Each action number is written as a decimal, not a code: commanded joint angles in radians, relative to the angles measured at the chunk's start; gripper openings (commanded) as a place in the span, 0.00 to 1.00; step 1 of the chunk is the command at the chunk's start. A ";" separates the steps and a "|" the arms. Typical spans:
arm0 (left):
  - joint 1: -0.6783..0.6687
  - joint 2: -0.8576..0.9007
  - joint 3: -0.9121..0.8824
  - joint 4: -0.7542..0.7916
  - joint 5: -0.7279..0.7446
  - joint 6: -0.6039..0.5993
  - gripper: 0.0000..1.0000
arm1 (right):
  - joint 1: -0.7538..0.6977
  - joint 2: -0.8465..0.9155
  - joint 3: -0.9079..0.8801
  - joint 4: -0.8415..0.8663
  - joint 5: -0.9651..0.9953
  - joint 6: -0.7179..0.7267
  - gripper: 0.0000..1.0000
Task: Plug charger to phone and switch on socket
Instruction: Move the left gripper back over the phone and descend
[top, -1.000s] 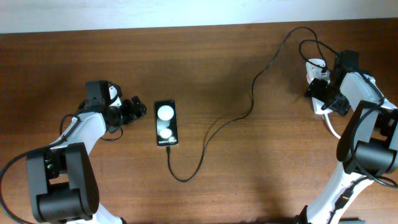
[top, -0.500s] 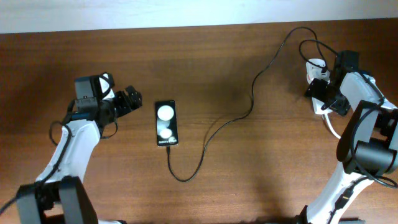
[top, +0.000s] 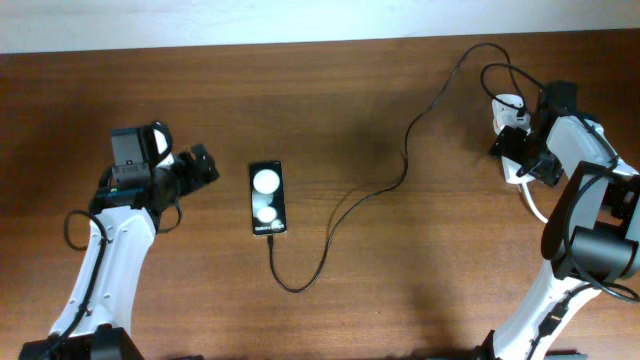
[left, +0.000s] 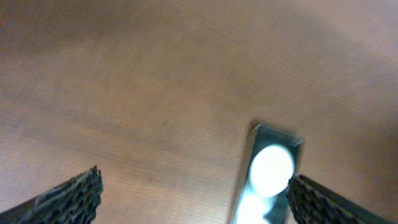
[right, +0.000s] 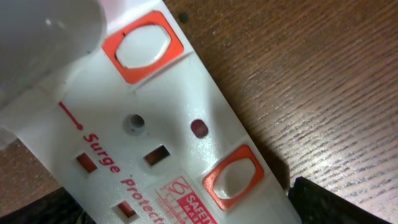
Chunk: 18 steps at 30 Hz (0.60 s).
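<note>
The phone (top: 267, 198) lies on the worktop just ahead of our open left hand (top: 203, 167), charger (top: 404, 165) seemingly plugged in, while our open right hand (top: 520, 150) hangs close over the socket (right: 155, 137), where a skewed press could miss the red switch (right: 229, 176) or shove the strip.

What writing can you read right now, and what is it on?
"Surge Protect", red letters, cut off at the picture edge: on the power strip.
"SAFE", the rest cut off: on the red label of the same strip.
Small white text on the phone screen: too small to read.
</note>
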 joint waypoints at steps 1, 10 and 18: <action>-0.002 -0.025 -0.002 -0.117 -0.087 -0.009 0.99 | 0.002 0.031 -0.018 -0.008 0.005 -0.010 0.99; -0.069 -0.025 -0.136 0.037 -0.095 -0.009 0.99 | 0.002 0.031 -0.018 -0.008 0.005 -0.010 0.98; -0.251 -0.026 -0.443 0.515 -0.095 0.021 0.99 | 0.002 0.031 -0.018 -0.008 0.005 -0.010 0.99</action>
